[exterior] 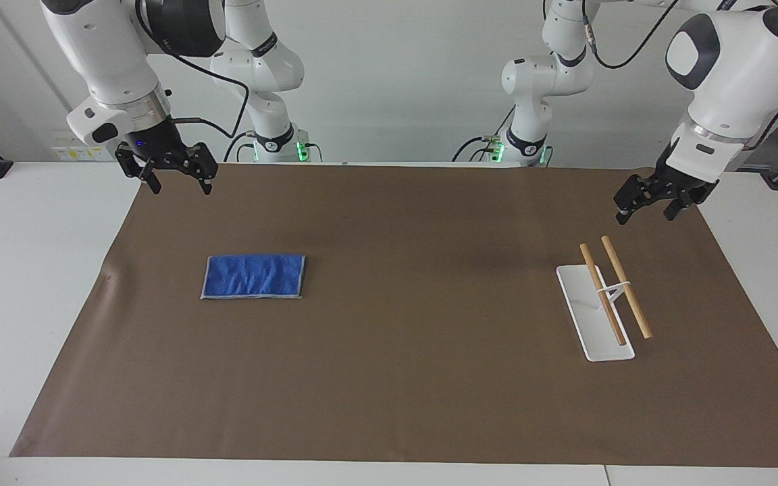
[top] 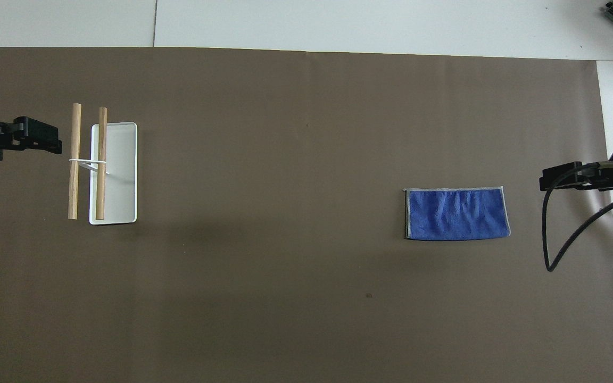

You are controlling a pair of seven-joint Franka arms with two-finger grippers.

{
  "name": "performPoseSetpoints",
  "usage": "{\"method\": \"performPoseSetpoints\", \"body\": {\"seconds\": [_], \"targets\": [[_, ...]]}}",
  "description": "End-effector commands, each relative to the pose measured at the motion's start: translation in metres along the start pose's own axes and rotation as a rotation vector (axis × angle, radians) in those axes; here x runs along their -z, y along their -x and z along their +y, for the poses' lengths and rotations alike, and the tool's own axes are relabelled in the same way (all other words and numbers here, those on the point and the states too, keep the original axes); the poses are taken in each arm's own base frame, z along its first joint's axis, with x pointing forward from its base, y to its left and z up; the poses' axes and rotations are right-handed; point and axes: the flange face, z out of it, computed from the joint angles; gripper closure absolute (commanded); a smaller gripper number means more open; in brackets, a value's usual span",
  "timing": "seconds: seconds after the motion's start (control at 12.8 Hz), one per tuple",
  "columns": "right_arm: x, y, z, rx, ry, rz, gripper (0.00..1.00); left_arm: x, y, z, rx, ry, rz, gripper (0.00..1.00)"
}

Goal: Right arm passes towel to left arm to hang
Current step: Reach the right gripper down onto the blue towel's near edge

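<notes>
The towel (exterior: 254, 276) lies flat on the worktop (exterior: 389, 378), well apart from the right claw (exterior: 174, 181), which hangs with fingers apart; the left claw (exterior: 645, 210) waits, fingers apart

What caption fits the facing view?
Towel flat on the brown mat; open right gripper and left gripper raised, rack untouched.

Blue towel (top: 456, 214) lies flat on the brown mat (top: 285, 159), apart from the wooden-bar rack (top: 113, 173)
</notes>
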Motion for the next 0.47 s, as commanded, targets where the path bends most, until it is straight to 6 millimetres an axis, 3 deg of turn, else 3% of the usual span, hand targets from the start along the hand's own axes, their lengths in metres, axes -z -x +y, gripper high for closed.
{"method": "performPoseSetpoints", "body": {"seconds": [0.0,0.08,0.39], "targets": [[-0.050,-0.002,-0.011,0.048,-0.008,0.024,0.00,0.002,0.006,-0.002,0.000,0.016,0.001,0.00],[-0.071,-0.005,-0.024,0.071,-0.008,0.032,0.00,0.003,0.006,-0.002,0.002,0.017,0.004,0.00],[-0.164,-0.007,-0.031,0.126,-0.008,0.000,0.00,0.002,0.006,-0.002,0.002,0.016,0.001,0.00]]}}
